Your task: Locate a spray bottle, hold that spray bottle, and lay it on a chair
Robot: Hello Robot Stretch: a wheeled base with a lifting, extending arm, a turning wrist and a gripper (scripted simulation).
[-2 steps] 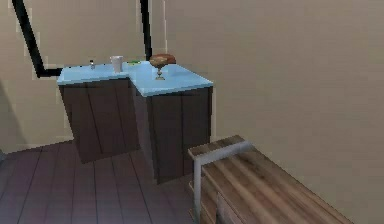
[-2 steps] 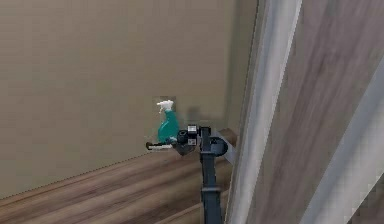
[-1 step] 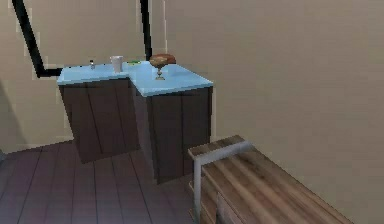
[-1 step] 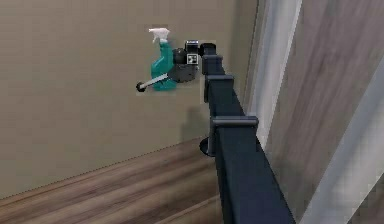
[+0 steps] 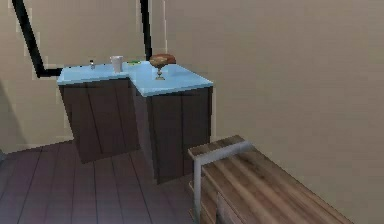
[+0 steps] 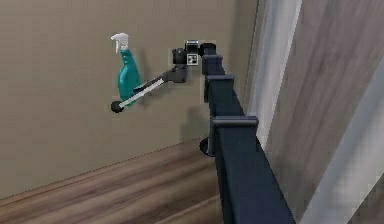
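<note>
My gripper (image 6: 119,102) has the spray bottle (image 6: 125,68) in its grasp: the teal bottle with its white trigger head stands upright at the far end of my fingers (image 6: 150,86), hanging clear of every surface. Behind my gripper is a bare beige wall, and well below it wooden floorboards (image 6: 130,190). My arm (image 6: 236,135) reaches out to it as a dark bar. Ahead I see a blue-topped corner counter (image 5: 95,76) carrying a white mug (image 5: 117,63), and nearer, a slatted wooden surface (image 5: 265,188).
</note>
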